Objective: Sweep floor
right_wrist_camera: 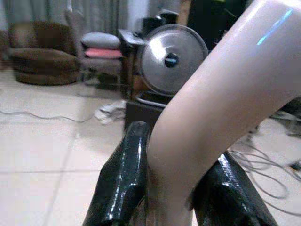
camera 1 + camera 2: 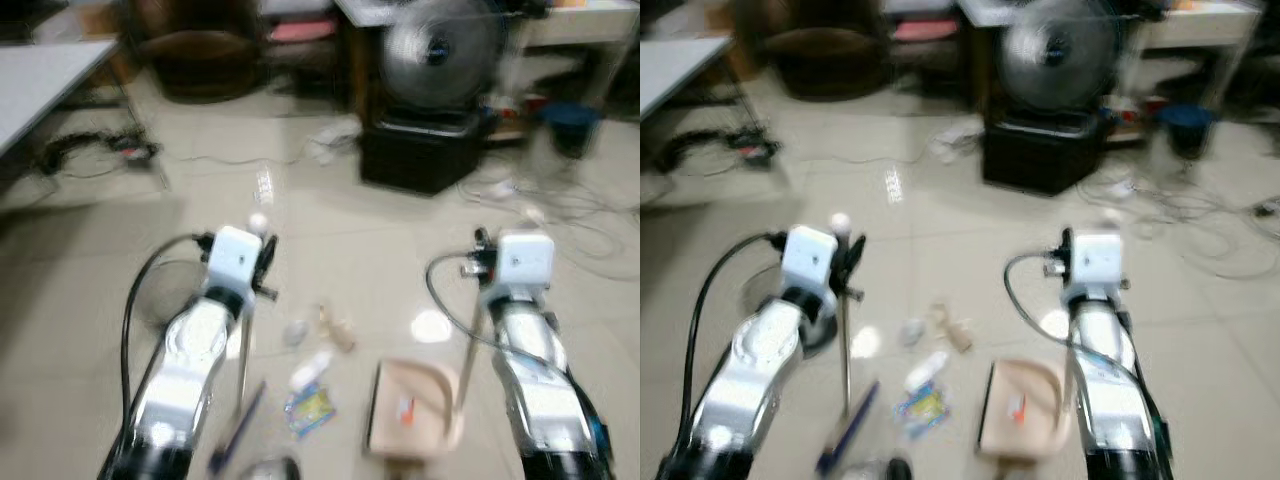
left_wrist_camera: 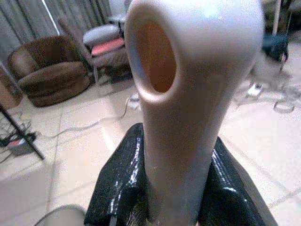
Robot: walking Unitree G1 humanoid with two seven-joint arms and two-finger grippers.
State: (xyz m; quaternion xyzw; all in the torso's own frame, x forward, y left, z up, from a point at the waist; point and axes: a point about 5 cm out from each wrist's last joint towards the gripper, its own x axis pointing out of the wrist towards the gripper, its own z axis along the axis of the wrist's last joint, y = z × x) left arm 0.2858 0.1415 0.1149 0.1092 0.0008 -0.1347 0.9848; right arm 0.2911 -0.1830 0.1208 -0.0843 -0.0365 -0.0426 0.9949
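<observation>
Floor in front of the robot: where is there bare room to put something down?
Bare tiles lie between the litter and the black box under the fan. Crowded spots: cables to the right, dustpan and litter between the arms, more cables by the table.

Both eye views are motion-blurred under soft indoor light, with glare patches on the floor (image 2: 431, 326) tiles.

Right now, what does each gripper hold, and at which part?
The left gripper holds the beige broom handle just below its holed top end. The right gripper holds the beige dustpan handle at its upper curved part.
</observation>
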